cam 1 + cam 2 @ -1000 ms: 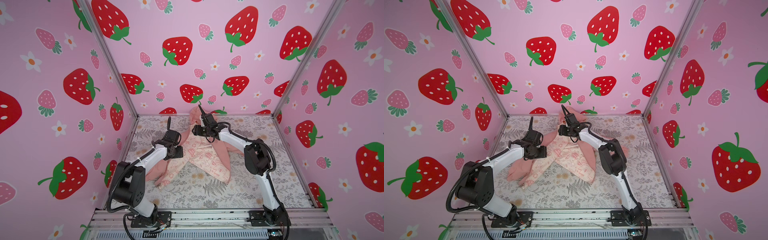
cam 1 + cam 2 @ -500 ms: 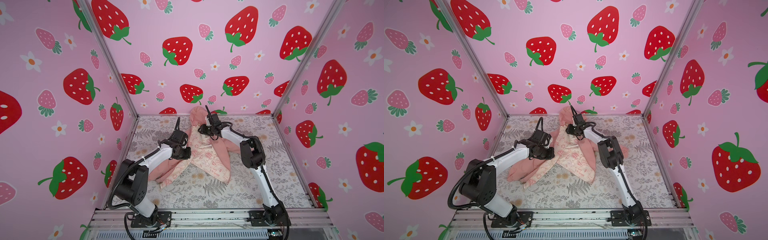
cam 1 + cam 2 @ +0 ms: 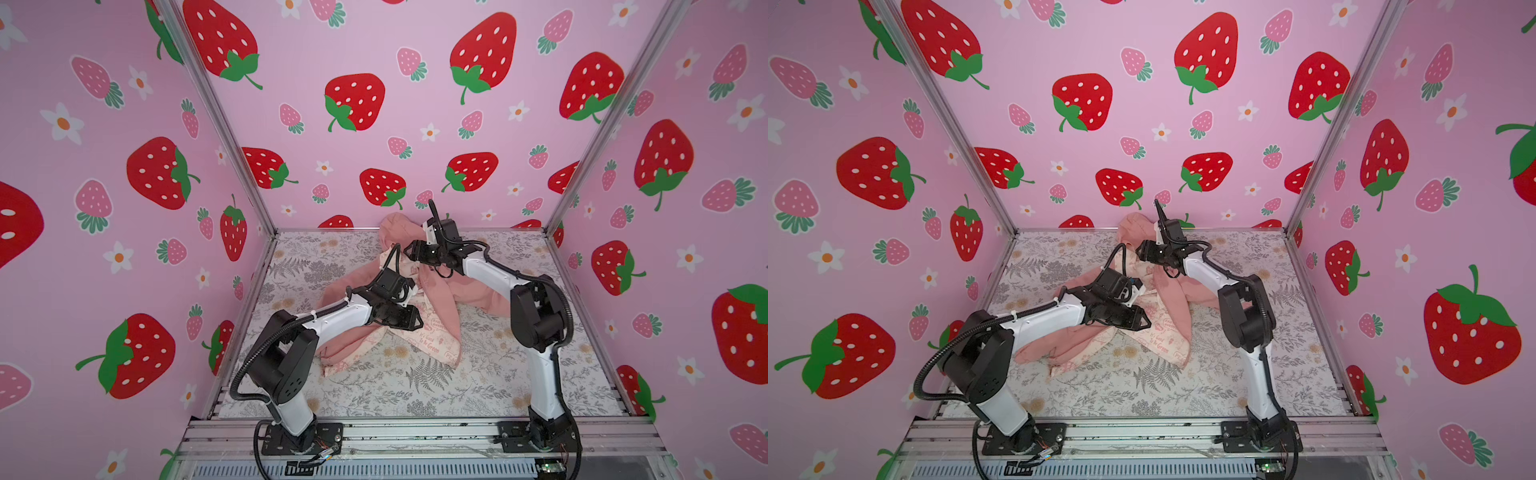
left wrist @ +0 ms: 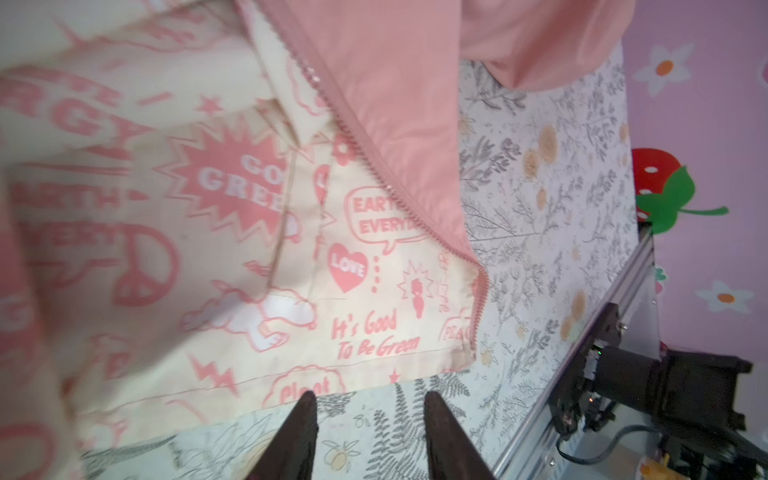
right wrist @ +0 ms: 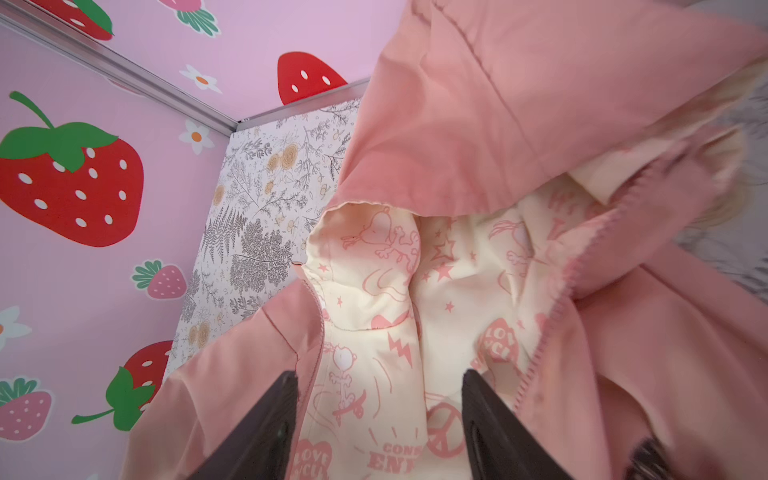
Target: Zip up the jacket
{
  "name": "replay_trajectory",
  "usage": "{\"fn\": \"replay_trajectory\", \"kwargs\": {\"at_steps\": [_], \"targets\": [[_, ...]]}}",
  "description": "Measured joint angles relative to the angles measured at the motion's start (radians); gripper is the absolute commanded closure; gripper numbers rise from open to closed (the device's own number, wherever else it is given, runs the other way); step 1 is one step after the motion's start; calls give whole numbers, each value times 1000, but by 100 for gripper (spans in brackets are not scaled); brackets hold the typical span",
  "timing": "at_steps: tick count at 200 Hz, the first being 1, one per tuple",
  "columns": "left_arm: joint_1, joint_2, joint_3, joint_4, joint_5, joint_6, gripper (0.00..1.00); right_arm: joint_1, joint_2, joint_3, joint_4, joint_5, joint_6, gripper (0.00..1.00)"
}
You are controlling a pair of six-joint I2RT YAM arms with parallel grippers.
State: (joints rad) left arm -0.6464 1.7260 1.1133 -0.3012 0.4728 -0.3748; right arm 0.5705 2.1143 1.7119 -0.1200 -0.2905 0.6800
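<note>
The jacket [image 3: 442,303] is laid open at the middle and rear of the desk [image 3: 415,395], with the printed cream lining exposed. The zipper [image 4: 415,216] is not joined: one row of teeth is seen along a free front edge, and no slider can be made out. The whole closing operation is judged outstanding. The left fingers [image 4: 301,436] are parted and empty, just beside the hem. The right fingers [image 5: 266,424] are spread wide over the lining near the hood, with nothing pinched. The desk is covered in a floral fern print and enclosed by pink strawberry-patterned walls [image 3: 353,104].
</note>
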Motion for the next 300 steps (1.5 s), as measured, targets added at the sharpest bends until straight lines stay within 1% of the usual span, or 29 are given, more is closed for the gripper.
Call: {"fn": "replay_trajectory", "kwargs": {"at_steps": [22,30,43,56,72,92,112,144,177,191,202,220,231,237,249,253,256,259,265,279,300], "targets": [[-39,-10,-3,17,10,-14,50,-13,-62,-68,8,0,-19,37],[-46,-42,-13,16,2,-15,45,-14,-77,-93,10,-3,-25,37],[-51,-129,-37,-2,-40,-16,37,-8,-91,-134,8,-5,-32,36],[-51,-240,-51,-42,-124,-16,31,10,-94,-169,6,-4,-42,34],[-51,-369,-64,-93,-266,-9,27,50,-92,-185,-22,5,-51,33],[-50,-463,-106,-150,-459,-18,27,117,-89,-162,-54,22,-61,32],[-45,-476,-193,-193,-575,-30,27,183,-61,-90,-79,42,-69,33],[-45,-481,-329,-231,-657,-49,25,260,38,52,-111,76,-75,38],[-45,-484,-347,-236,-726,-42,25,279,156,165,-180,112,-75,39],[-45,-468,-347,-231,-742,-35,25,278,194,197,-212,137,-75,39],[-45,-443,-346,-227,-747,-24,26,278,216,214,-235,154,-75,41],[-46,-389,-333,-225,-739,-6,29,278,230,219,-262,179,-77,48],[-46,-354,-319,-226,-730,7,35,278,231,219,-274,193,-76,59],[-46,-335,-309,-225,-724,10,40,278,231,219,-275,198,-74,66],[-47,-303,-292,-222,-713,16,52,278,231,219,-273,205,-75,76],[-47,-294,-287,-220,-710,17,54,278,231,218,-272,207,-84,81],[-48,-286,-283,-221,-706,20,56,278,231,216,-269,209,-74,83],[-48,-281,-280,-220,-704,21,58,278,230,215,-268,209,-84,88],[-50,-271,-275,-219,-698,27,62,277,228,209,-261,210,-78,92],[-55,-262,-267,-219,-681,31,68,273,213,178,-241,208,-76,98],[-62,-262,-259,-220,-651,31,77,259,164,94,-196,179,-69,100]]}}
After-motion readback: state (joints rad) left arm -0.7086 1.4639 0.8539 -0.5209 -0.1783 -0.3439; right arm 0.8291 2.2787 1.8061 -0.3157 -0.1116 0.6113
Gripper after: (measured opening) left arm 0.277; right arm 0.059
